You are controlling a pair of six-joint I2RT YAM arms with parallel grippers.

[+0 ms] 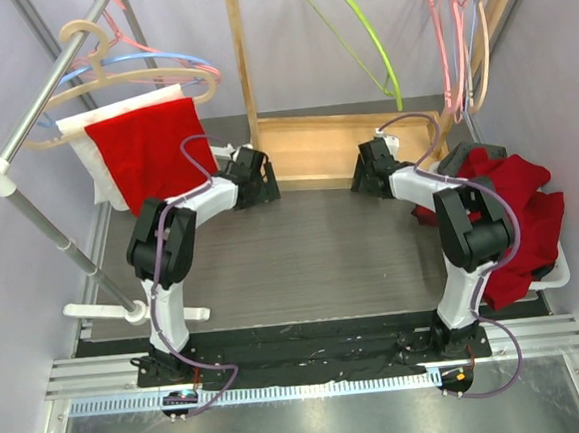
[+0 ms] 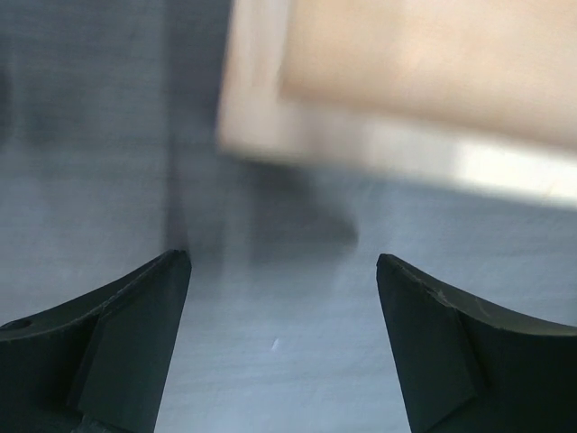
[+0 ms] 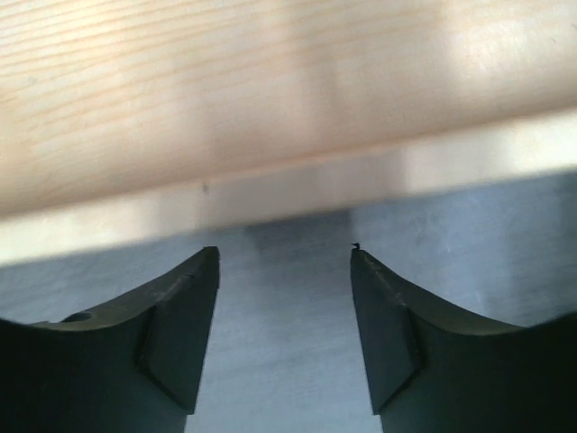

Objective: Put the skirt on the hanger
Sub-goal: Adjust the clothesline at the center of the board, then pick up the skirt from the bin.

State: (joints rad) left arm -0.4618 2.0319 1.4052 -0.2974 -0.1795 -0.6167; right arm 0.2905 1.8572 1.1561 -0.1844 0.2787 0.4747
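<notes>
While both arms reached out low over the dark table (image 1: pixel 303 261), neither tool held anything. The left gripper (image 1: pixel 256 176) stood wide apart, with only bare tabletop between its fingers in its wrist view. The right gripper (image 1: pixel 370 173) was parted somewhat less, also empty, its tips just short of the near edge of the wooden rack base (image 1: pixel 314 146).

At the far left a red skirt (image 1: pixel 154 147) hung below the metal rail (image 1: pixel 39 96), beside a white cloth (image 1: pixel 100 169) and under a cluster of hangers, the beige hanger (image 1: pixel 108 78) the plainest of them. It appeared to be draped over one of these, so that piece looked done, though I could not tell from above how securely it sat or which hanger carried it.

On the right, a heap of red garments (image 1: pixel 515 209) lay in a white tray (image 1: pixel 557 276) close behind the right arm, well apart from both grippers. A green hanger (image 1: pixel 363 32) and some pink hangers (image 1: pixel 446 39) hung bare at the far side. By my reckoning the work stood between pieces: picking a skirt from the heap, fetching a free hanger and fitting the two together all remained.
</notes>
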